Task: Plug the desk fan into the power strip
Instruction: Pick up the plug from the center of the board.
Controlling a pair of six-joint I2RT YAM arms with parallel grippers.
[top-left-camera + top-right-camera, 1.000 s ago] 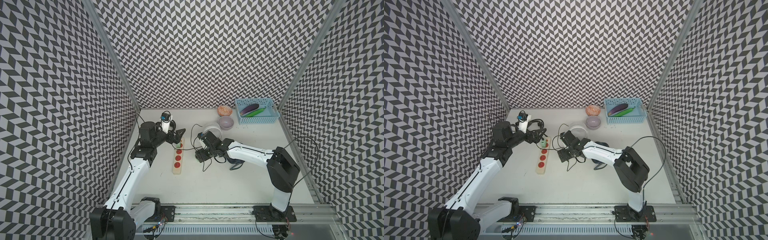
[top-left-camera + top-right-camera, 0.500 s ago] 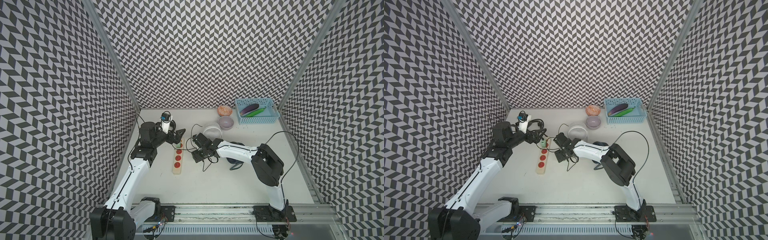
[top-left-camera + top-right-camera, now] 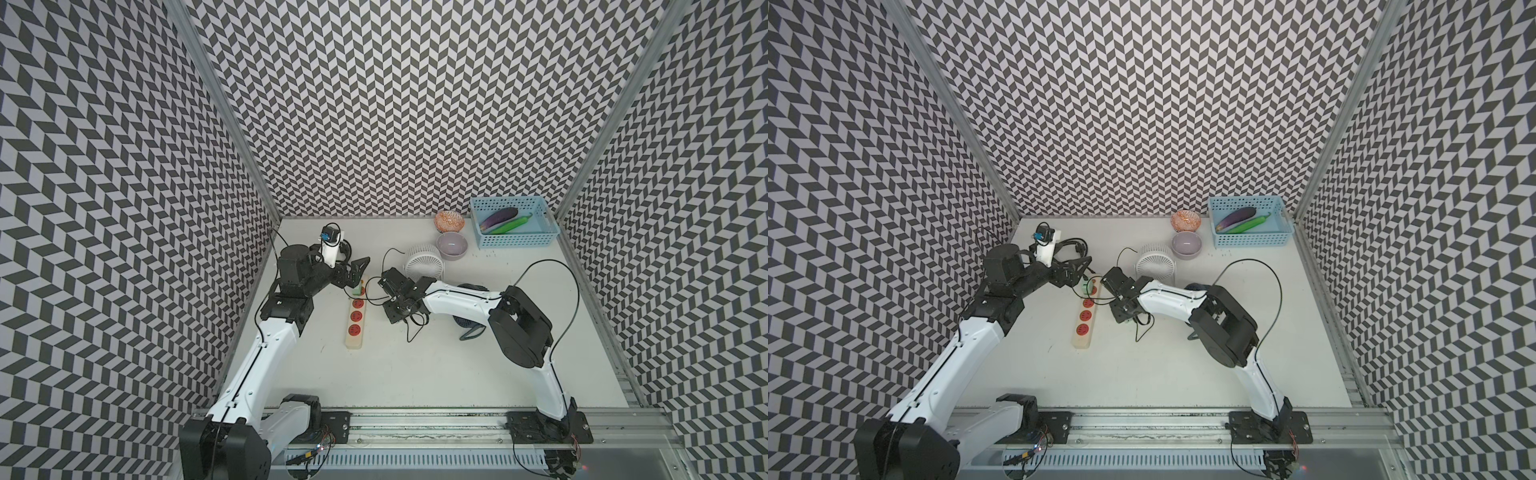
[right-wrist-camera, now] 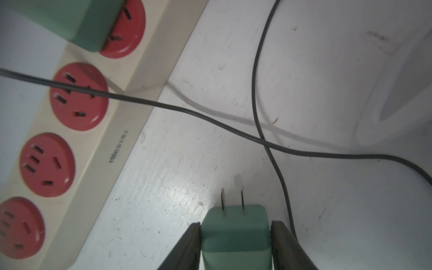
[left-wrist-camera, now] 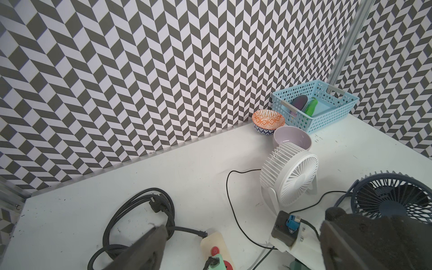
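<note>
Moved: right jaws closed onto plug (image 4: 235, 233)
Left jaws: wide
Count: two plugs, four sockets (image 4: 78, 95), two fans (image 5: 289, 175)

I am looking into a robotics lab test cell, not a lived-in room. Walls (image 3: 395, 104) papered in black-and-white chevrons enclose a bare white tabletop (image 3: 415, 374) on three sides, with aluminium posts (image 3: 224, 108) at the corners. Along the near edge a metal rail (image 3: 415, 419) with exposed wiring carries two white-and-black robot arms, the left arm (image 3: 257, 361) and the right arm (image 3: 548, 374). Household props are set out like test pieces: a blue basket (image 3: 517, 241) of vegetables, an orange patterned bowl (image 3: 449, 220), a lilac bowl (image 3: 452, 245), a white desk fan (image 3: 424, 262), a dark blue fan (image 5: 388, 201) and a power strip (image 3: 353, 341).
</note>
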